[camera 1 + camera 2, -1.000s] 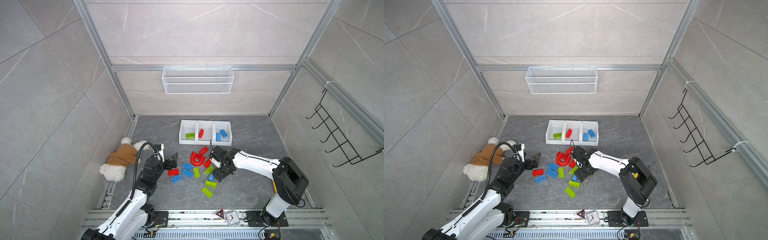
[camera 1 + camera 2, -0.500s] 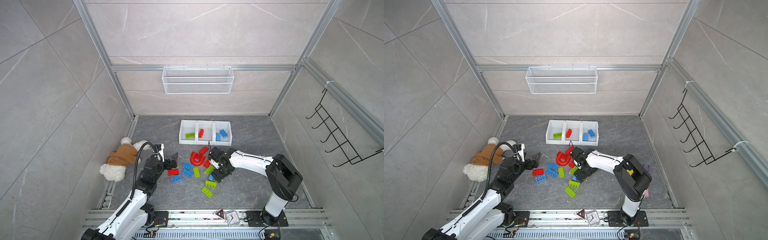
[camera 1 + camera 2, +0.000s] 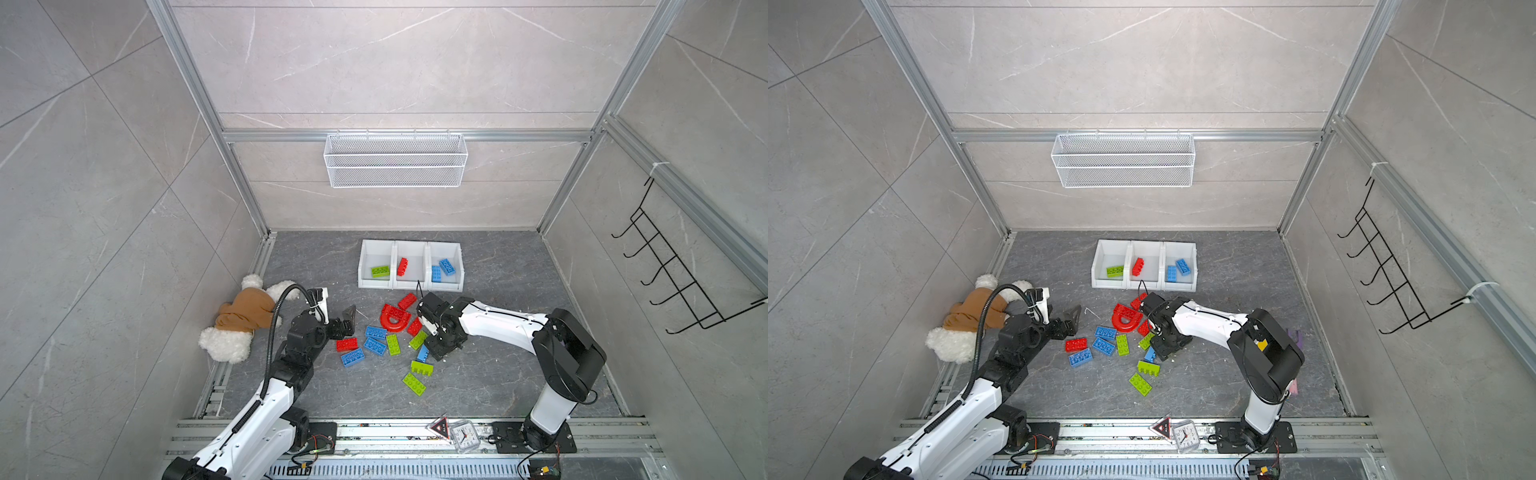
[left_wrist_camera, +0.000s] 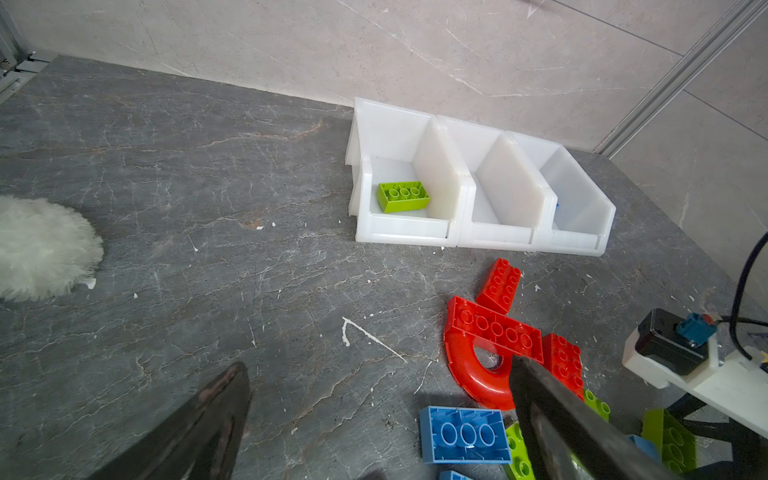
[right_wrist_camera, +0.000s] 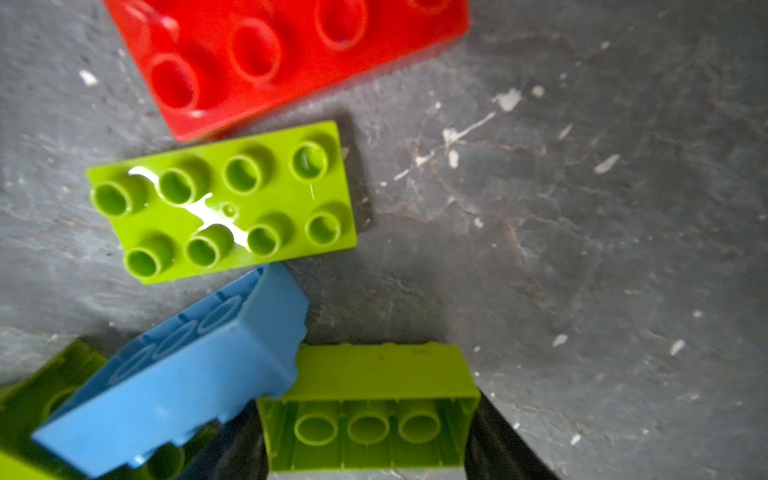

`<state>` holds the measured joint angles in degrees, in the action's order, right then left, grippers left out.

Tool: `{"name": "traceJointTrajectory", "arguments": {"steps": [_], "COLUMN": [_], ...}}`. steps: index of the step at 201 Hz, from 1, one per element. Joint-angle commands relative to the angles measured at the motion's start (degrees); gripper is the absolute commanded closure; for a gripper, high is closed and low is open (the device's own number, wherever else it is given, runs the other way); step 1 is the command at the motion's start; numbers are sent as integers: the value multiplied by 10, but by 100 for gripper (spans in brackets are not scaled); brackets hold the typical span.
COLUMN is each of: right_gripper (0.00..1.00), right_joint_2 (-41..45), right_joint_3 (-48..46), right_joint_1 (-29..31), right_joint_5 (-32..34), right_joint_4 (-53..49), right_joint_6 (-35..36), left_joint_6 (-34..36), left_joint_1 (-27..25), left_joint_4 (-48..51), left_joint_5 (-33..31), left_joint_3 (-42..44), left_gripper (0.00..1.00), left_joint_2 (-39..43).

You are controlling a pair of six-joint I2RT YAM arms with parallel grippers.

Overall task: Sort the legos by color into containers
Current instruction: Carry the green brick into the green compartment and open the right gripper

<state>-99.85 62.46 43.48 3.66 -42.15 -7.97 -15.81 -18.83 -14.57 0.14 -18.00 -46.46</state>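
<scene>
Change: right arm's elbow nearer centre than a second ago; legos (image 3: 375, 345) unmoved.
Right hand (image 3: 437, 356): clamped endwise on lime brick (image 5: 368, 409), amid table (image 3: 498, 374) pile; visible only from right wrist.
Left hand (image 3: 348, 322): spread, empty.

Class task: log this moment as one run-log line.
left gripper: open, empty | right gripper: fingers flank side-lying green lego | containers: four legos sorted

Three bins (image 3: 376, 253) sit in a row near the back wall (image 3: 395, 208). Loose bricks (image 3: 375, 345) lie just in front of them. A teddy bear (image 3: 245, 316) lies far left. A wire basket (image 3: 395, 166) hangs above.
</scene>
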Motion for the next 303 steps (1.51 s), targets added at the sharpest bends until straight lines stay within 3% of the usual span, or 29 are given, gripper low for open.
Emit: {"name": "traceJointTrajectory", "arguments": {"steps": [1, 48, 90, 189, 279, 303], "right_gripper": [40, 42, 44, 45, 44, 33], "right_joint_2": [44, 72, 38, -195, -395, -402], "right_joint_3": [-6, 38, 130, 390, 655, 666], "right_joint_1": [-13, -37, -38, -38, -38, -38], "right_joint_5": [11, -7, -31, -49, -46, -46], "right_joint_4": [7, 17, 85, 224, 144, 141], "right_joint_6": [-25, -38, -38, -17, -9, -9], "left_joint_6": [15, 13, 16, 18, 18, 19], "left_joint_1": [1, 1, 1, 1, 1, 1], "left_joint_4": [-8, -12, -11, -15, -13, -11], "left_joint_5": [2, 5, -1, -5, -4, -5], "left_joint_3": [-22, -24, -23, -19, -19, -18], "left_gripper": [0, 0, 0, 0, 0, 0], "left_joint_2": [-1, -15, -11, -12, -5, -1]}}
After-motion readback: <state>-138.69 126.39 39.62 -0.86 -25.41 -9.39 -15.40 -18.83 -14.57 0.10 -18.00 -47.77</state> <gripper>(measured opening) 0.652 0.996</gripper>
